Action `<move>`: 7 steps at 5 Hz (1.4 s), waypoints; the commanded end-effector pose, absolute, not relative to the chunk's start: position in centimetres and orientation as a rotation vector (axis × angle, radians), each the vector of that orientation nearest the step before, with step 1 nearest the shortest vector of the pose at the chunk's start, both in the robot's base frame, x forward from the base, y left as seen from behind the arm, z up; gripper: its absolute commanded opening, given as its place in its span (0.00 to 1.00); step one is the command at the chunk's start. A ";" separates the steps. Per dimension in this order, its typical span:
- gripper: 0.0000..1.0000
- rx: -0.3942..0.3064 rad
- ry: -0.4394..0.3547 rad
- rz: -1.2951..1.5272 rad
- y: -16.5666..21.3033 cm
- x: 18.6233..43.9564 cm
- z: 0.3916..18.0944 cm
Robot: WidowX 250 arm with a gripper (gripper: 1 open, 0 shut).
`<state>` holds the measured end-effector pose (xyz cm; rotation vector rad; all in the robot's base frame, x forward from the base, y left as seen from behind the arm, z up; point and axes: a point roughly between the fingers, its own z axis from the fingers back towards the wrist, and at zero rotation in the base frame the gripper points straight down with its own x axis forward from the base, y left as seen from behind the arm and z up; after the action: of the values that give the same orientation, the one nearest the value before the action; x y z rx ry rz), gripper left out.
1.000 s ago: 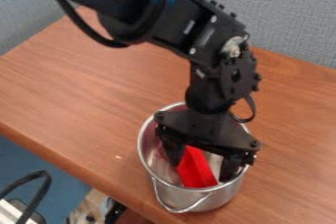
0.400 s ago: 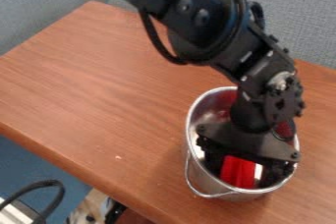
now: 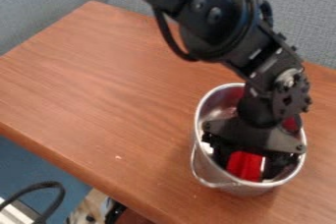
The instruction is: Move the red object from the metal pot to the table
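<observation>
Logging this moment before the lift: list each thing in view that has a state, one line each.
red object: inside the metal pot, not yet lifted.
metal pot: tipped on the table near its front edge, holding the red object.
pincer: open, lowered into the pot astride the red object.
table: bears the pot.
</observation>
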<state>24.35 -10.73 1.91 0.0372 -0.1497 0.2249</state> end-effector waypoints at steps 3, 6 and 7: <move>0.00 0.092 -0.084 0.303 -8.6 21.7 1.9; 0.00 0.101 -0.064 0.381 -8.0 21.1 3.1; 0.00 0.103 -0.061 0.438 -8.6 20.7 3.6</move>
<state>19.88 -8.08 2.37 0.1378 -0.0153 0.4334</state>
